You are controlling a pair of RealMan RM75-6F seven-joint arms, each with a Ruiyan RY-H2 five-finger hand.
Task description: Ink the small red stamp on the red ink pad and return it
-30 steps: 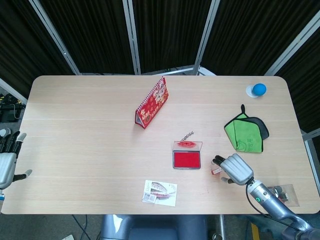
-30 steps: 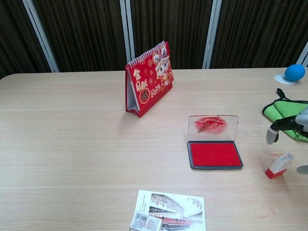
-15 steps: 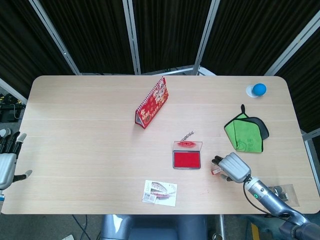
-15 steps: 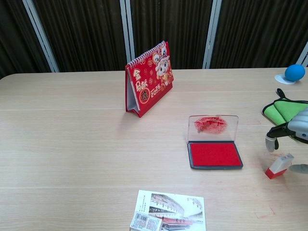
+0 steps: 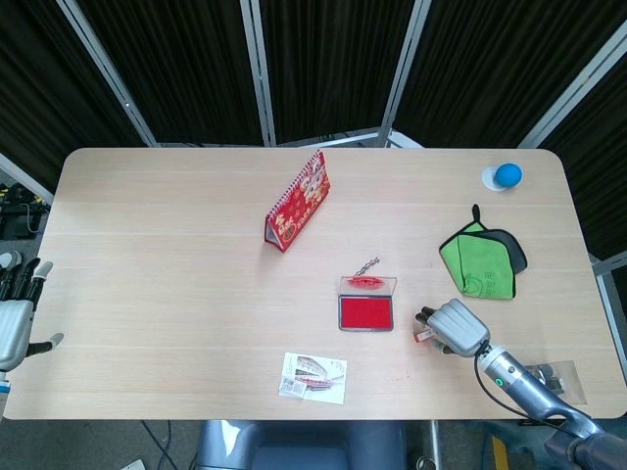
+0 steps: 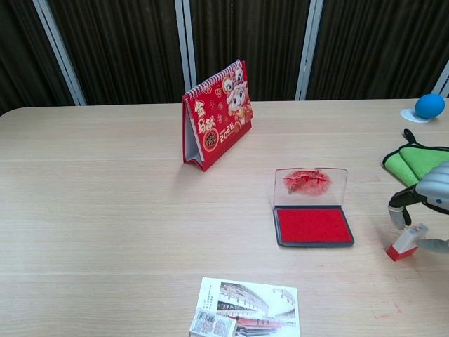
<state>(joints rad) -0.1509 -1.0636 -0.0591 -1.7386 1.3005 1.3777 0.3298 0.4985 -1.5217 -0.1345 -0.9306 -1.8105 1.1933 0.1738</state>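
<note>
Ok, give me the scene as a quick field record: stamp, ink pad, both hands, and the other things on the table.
stamp: small red stamp, tilted on the table right of the pad, not lifted
ink pad: red ink pad, clear lid up, red smears inside the lid
right hand: right hand over the stamp, fingers curled down around it; grip not confirmed
left hand: left hand at the table's left edge, holding nothing, fingers apart
other things: desk calendar, green cloth, blue ball, printed card
</note>
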